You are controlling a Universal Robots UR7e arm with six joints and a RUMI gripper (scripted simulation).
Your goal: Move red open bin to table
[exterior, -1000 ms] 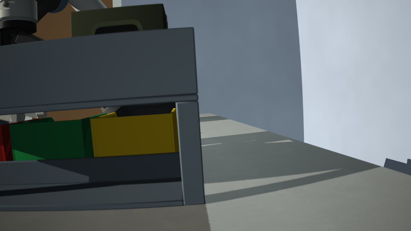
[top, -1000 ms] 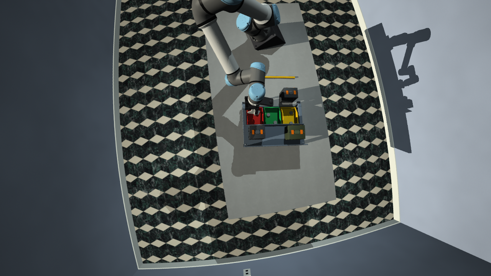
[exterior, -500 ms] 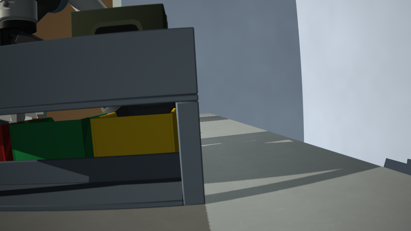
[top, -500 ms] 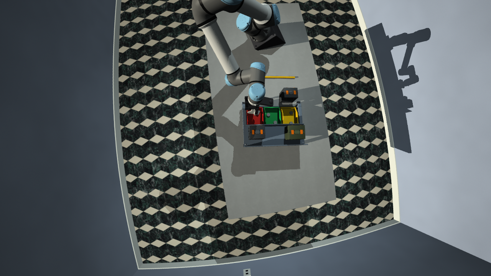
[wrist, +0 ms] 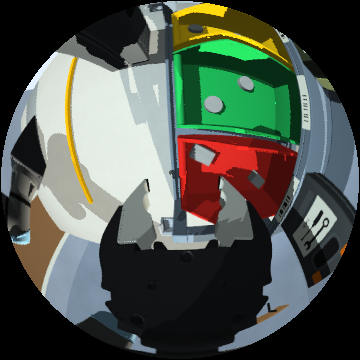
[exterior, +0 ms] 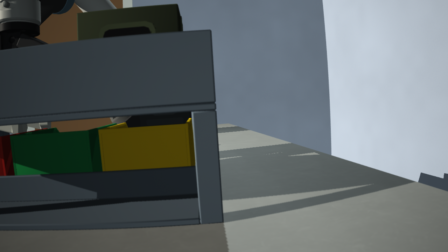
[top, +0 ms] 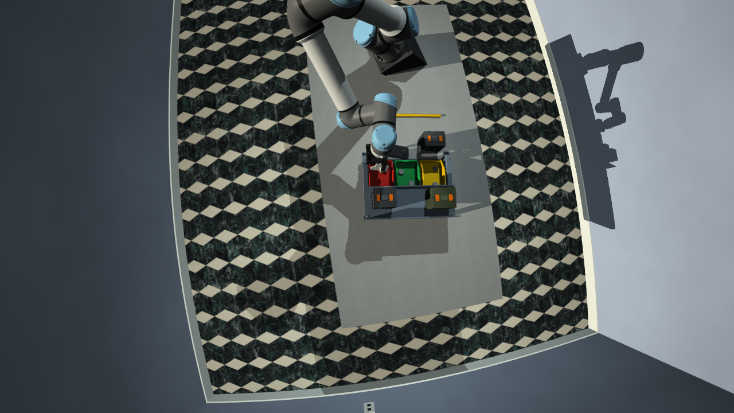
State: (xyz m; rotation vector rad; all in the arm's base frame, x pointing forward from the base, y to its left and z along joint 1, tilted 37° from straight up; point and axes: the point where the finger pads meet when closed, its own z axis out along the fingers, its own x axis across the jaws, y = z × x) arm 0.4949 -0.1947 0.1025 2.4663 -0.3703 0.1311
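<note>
The red open bin [top: 381, 178] [wrist: 240, 170] sits at the left end of the lower level of the grey shelf [top: 408, 198] [exterior: 109, 71]; only a sliver of it shows in the exterior view [exterior: 2, 156]. Two grey parts [wrist: 202, 154] [wrist: 256, 178] lie inside it. My gripper [top: 378, 167] [wrist: 183, 178] is open and hangs over the bin's near wall. One finger is inside the bin and the other is outside, over the table. Nothing is held between the fingers.
A green bin [top: 406, 172] [wrist: 235, 95] and a yellow bin [top: 432, 172] [exterior: 144, 147] stand next to the red one. Two toolboxes [top: 383, 197] [top: 440, 197] sit on the shelf top, and a black one [top: 430, 139] stands behind. A yellow stick [top: 418, 115] lies on the table [top: 410, 272].
</note>
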